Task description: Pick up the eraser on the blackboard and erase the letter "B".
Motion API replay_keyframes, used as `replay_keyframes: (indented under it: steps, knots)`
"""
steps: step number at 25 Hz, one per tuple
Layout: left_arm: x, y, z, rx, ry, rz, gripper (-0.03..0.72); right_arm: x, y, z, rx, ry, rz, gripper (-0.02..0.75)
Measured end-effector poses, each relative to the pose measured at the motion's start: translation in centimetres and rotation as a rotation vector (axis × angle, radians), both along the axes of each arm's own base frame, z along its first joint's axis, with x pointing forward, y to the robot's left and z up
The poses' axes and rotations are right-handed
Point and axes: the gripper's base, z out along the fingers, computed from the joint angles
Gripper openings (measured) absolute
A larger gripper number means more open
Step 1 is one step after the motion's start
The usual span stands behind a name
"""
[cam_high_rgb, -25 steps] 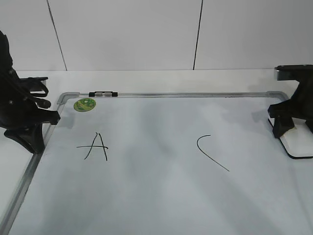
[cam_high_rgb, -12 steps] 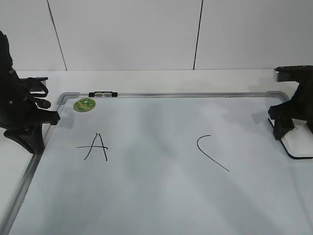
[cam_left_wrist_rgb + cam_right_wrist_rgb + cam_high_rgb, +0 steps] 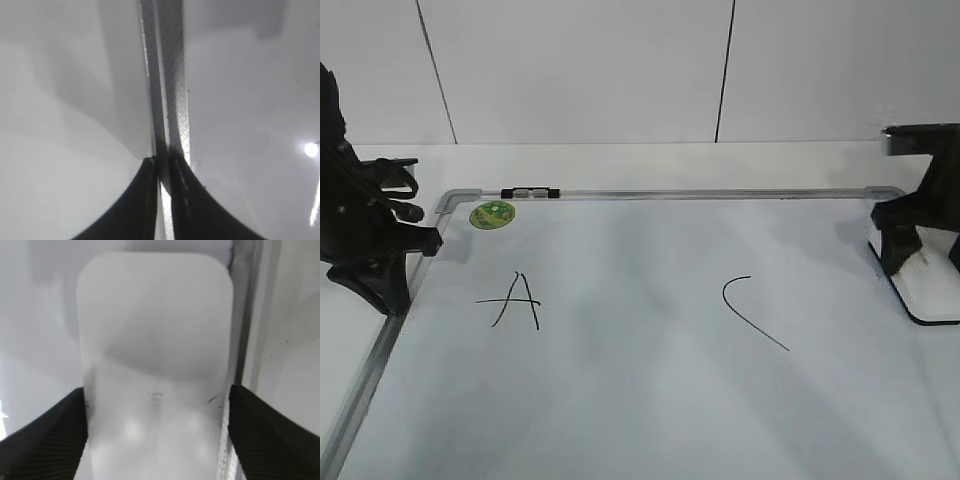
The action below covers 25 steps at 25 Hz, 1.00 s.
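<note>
You're looking down at a slant on the blackboard (image 3: 650, 400), a big white dry-erase board w/ a grey metal frame, lying flat and filling most of the exterior view. Two black marks show on it: an "A" (image 3: 517, 300) toward the left and a C-like curve (image 3: 752, 311) right of centre. No letter "B" is visible between them or anywhere else in view, so you can't confirm a target from here. A round green magnet (image 3: 493, 213) sits near the board's far left corner, and a small black-and-silver clip (image 3: 530, 191) lies on the top frame rail just beside it.

The left gripper (image 3: 161, 167) rests at the board's left frame rail; its jaws stand nearly together w/ only a sliver between, nothing held.

The right gripper (image 3: 156, 405) sits at the right edge of the board, over the eraser (image 3: 155, 350). Its jaws are spread wide, one finger at each long side of the eraser, touching or just about; whether they press on it you can't tell.

The eraser itself: a white rounded-rectangle block, thin black base showing in the exterior view, lying flat by the right frame rail. It looks like hard, smooth plastic, so likely light, stiff, a bit slippery, not fragile. Best hold, I'd judge: across the short width, on the two long sides, mid-length, keeping the black base flat and facing down.
</note>
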Motion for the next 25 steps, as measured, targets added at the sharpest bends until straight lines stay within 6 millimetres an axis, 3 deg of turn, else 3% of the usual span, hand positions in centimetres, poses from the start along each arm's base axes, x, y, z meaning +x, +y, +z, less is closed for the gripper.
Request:
replay_keyframes:
  steps: [7, 11, 15, 17, 21, 25]
  knots:
    - [0.0, 0.0, 0.0, 0.0, 0.002, 0.0, 0.038, 0.8, -0.1, 3.4, -0.002, 0.04, -0.018, 0.656]
    - [0.0, 0.0, 0.0, 0.0, 0.002, 0.0, 0.038, 1.8, 0.0, 5.7, 0.009, -0.017, -0.035, 0.638]
    - [0.0, 0.0, 0.0, 0.0, 0.002, -0.002, 0.055, 2.2, 0.4, 6.7, 0.048, -0.052, -0.044, 0.6]
    - [0.0, 0.0, 0.0, 0.001, 0.001, -0.012, 0.091, 2.1, 0.6, 7.2, 0.071, -0.061, -0.049, 0.577]
    - [-0.2, 0.1, 0.1, 0.005, 0.023, -0.023, 0.248, 1.4, 0.7, 8.9, 0.083, -0.101, -0.055, 0.557]
    - [0.1, 0.0, 0.8, 0.002, 0.03, -0.03, 0.3, 0.2, 0.7, 11.8, 0.091, -0.174, -0.055, 0.552]
